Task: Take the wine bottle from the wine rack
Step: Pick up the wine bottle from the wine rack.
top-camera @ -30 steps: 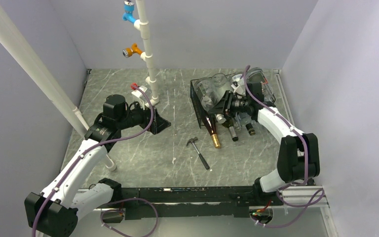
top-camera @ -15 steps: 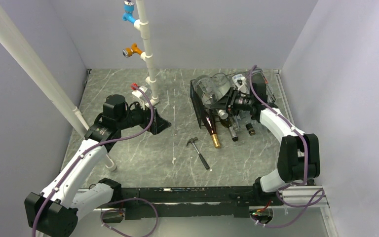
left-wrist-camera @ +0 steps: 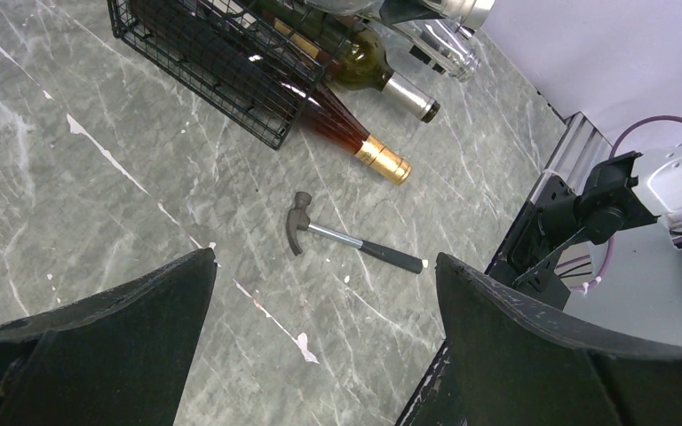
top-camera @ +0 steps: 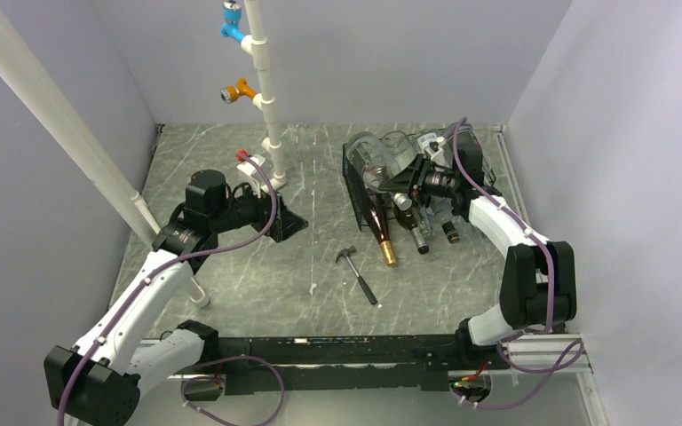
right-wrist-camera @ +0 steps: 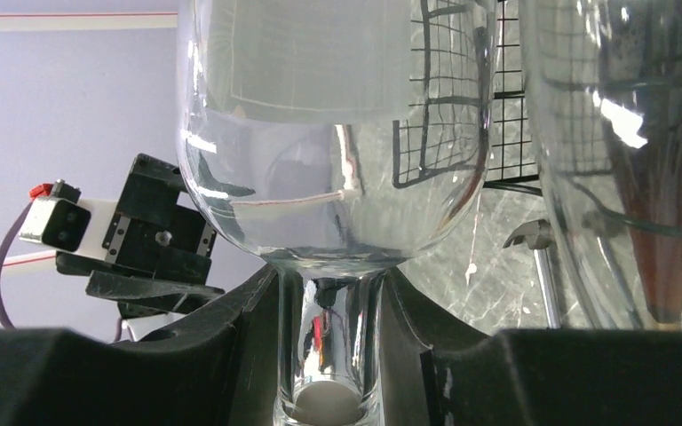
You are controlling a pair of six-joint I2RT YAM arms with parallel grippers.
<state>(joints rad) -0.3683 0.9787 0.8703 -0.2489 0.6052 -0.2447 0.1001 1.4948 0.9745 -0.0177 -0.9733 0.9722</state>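
Note:
The black wire wine rack (top-camera: 356, 197) stands at the back right of the table with several bottles on it. My right gripper (top-camera: 407, 184) is shut on the neck of a clear glass wine bottle (top-camera: 376, 158) lying on the rack's top. In the right wrist view the clear bottle (right-wrist-camera: 329, 133) fills the frame, and its neck sits between the black fingers (right-wrist-camera: 231, 328) of the right gripper (right-wrist-camera: 329, 306). The rack's mesh (right-wrist-camera: 444, 106) shows through the glass. My left gripper (top-camera: 289, 222) hangs open over the table, left of the rack, nothing in it (left-wrist-camera: 324, 257).
A small hammer (top-camera: 356, 266) lies on the marble table in front of the rack. A brown bottle with a gold cap (top-camera: 380, 234) and dark bottles (top-camera: 419, 232) stick out of the rack's near side. A white pipe post (top-camera: 262, 89) stands at the back middle.
My right wrist has risen slightly and turned a little with the clear bottle's neck in it, and the bottle's body has swung a little left. The left arm has not moved.

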